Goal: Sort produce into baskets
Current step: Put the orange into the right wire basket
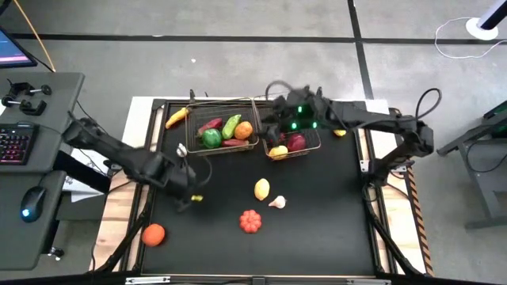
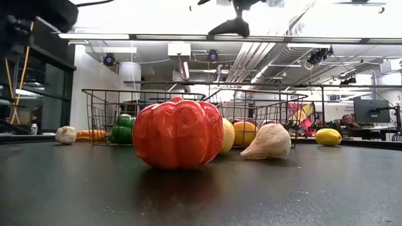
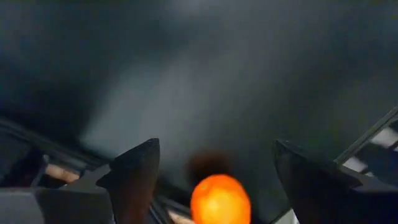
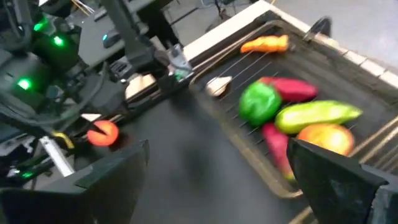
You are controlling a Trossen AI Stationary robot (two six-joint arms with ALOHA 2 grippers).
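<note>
Looking down, you see your left hand [image 1: 188, 196] spread open and empty over the dark bench [image 1: 317, 229], an orange [image 1: 154, 233] lying beyond it near the bench's corner. Your right hand [image 1: 273, 127] hangs wide open and empty above the two baskets [image 1: 255, 103], hiding part of their contents. From bench level, a red tomato [image 2: 178, 133] blocks much of the baskets.

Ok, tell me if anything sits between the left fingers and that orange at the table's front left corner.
Nothing visible does. The left gripper, fingers open, hangs over bare black mat, and the orange lies apart from the other produce.
</note>
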